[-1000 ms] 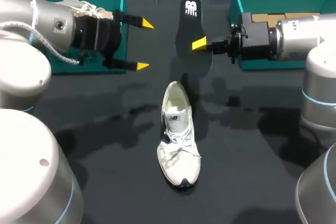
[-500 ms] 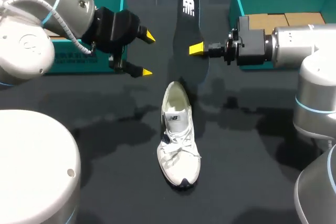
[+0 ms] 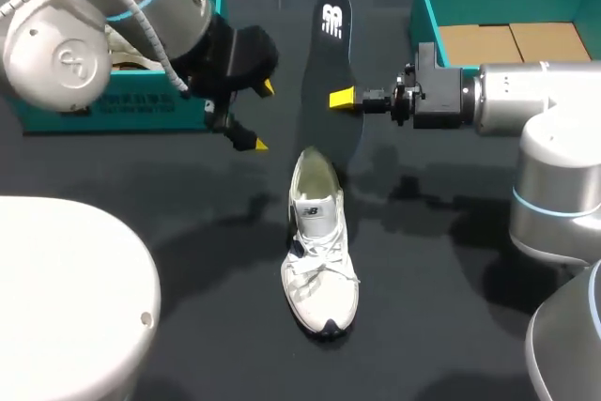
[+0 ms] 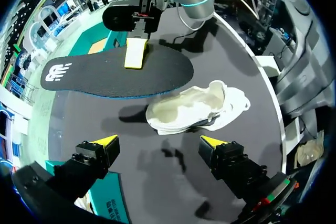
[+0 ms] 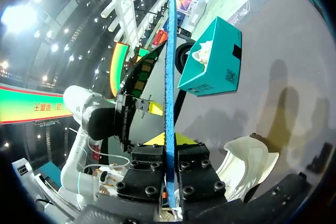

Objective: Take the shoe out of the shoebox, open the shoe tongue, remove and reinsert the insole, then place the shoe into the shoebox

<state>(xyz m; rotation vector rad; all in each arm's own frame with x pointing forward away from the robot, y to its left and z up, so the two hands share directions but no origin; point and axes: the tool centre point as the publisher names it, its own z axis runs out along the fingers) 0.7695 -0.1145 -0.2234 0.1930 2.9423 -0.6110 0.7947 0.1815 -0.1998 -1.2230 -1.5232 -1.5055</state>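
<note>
The right gripper (image 3: 343, 99) pinches the black insole (image 3: 329, 53) edgewise, its long axis in line with the white sneaker (image 3: 317, 251) just past its lower end, while the left gripper (image 3: 260, 116) hangs spread beside the heel.

Lit from overhead. Dark worktop (image 3: 451, 345) carries soft overlapping shadows beside the shoe (image 3: 319, 269); strong overhead glare, right wrist view.

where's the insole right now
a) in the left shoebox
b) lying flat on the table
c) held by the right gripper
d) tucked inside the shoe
c: the right gripper is shut on the insole and holds it off the table. The right wrist view shows its edge clamped between the fingers, and the shoe lies apart on the table.
</note>
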